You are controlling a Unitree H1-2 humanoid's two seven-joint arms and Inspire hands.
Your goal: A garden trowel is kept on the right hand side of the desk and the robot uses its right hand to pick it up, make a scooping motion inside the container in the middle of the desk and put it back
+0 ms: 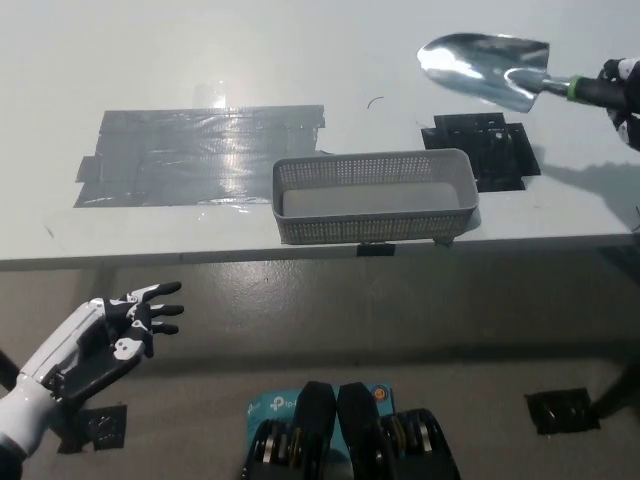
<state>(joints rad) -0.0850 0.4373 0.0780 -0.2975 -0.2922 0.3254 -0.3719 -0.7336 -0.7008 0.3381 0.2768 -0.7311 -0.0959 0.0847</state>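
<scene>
A garden trowel (488, 68) with a shiny metal blade and a green band on its handle hangs in the air above the desk's right side, blade pointing left. My black right hand (624, 92) grips its handle at the picture's right edge. The blade is up and to the right of the grey mesh container (372, 196), which stands near the desk's front edge in the middle and looks bare inside. My white left hand (105, 340) rests below the desk edge at lower left, fingers spread, holding nothing.
A wide patch of grey tape (200, 155) covers the desk left of the container. A black tape patch (485, 150) lies just right of the container. The white desk (300, 50) ends at a front edge below the container.
</scene>
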